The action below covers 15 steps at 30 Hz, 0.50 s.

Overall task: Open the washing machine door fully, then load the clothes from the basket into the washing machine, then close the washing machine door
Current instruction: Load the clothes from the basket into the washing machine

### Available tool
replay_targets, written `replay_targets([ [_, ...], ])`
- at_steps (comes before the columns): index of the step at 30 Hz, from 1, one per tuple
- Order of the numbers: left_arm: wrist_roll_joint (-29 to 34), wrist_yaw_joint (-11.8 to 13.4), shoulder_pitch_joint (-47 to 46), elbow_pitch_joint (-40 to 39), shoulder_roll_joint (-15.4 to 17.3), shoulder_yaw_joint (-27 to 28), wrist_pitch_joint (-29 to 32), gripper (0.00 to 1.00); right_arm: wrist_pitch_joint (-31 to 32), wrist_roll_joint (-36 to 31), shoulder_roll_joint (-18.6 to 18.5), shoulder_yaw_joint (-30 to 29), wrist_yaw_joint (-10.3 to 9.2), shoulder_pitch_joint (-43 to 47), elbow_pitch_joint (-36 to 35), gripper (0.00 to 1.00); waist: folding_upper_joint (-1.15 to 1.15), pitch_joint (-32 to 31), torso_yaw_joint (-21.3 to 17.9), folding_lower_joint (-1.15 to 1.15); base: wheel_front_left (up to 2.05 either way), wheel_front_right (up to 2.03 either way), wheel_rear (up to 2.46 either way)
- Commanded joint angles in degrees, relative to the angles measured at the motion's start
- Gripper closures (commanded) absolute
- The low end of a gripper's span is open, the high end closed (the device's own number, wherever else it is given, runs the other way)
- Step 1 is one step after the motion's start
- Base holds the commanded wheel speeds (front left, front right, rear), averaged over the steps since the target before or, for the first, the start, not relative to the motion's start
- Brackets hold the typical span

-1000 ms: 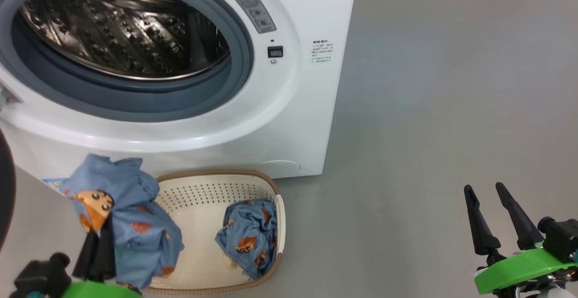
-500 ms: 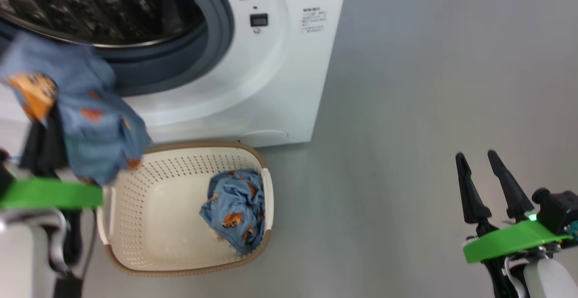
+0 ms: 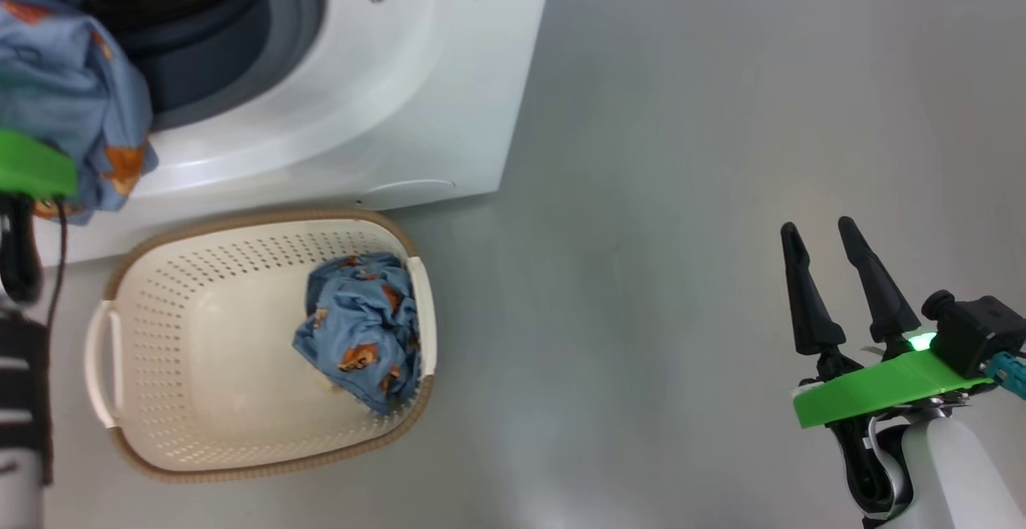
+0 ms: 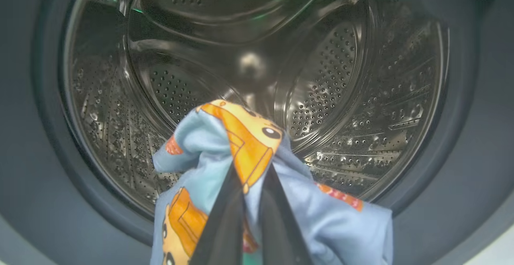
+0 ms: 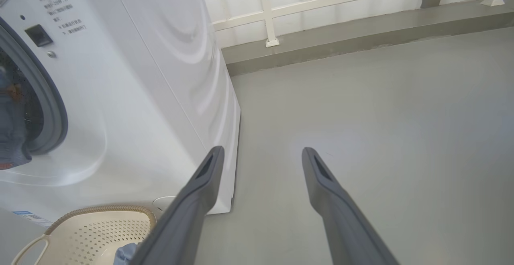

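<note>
My left end effector [image 4: 252,172] is clamped shut on a light blue garment [image 4: 200,144] with orange cartoon prints. It holds the garment at the mouth of the washing machine [image 3: 385,104], right in front of the steel drum [image 4: 341,76]. A second garment [image 3: 361,329] lies bunched at the right end of the basket [image 3: 160,288], which sits on the floor [image 3: 681,192] close against the machine's near side. My right end effector [image 3: 817,226] hangs well to the right, fingers spread, holding nothing.

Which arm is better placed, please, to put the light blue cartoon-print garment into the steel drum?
Left. The left gripper is shut on the light blue cartoon-print garment right at the perforated steel drum; the right gripper hangs open over bare grey floor.
</note>
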Motion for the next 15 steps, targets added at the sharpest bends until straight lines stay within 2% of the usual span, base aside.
replay_targets([
  [1, 0.61, -0.08, -3.45, 1.86, 3.48, 0.60, -0.36, 1.00, -0.28, 0.98, -0.04, 1.42, 0.09, -0.66, -1.41, 0.00, 0.00, 2.16, -2.01, 0.00, 0.00, 0.00, 0.00],
  [10, 0.39, -0.08, -14.02, 16.77, 6.09, -2.36, -0.36, 1.00, -0.28, 1.07, 0.98, 3.14, 0.09, -2.01, -1.39, 0.00, 0.00, 4.33, -4.33, 0.00, 0.00, 0.00, 0.00],
  [15, 1.79, -0.08, -19.64, 18.45, 7.67, -3.64, -0.36, 1.00, -0.28, 1.24, 1.31, 3.96, 0.09, -2.74, -1.37, 0.00, 0.00, 5.69, -5.67, 0.00, 0.00, 0.00, 0.00],
])
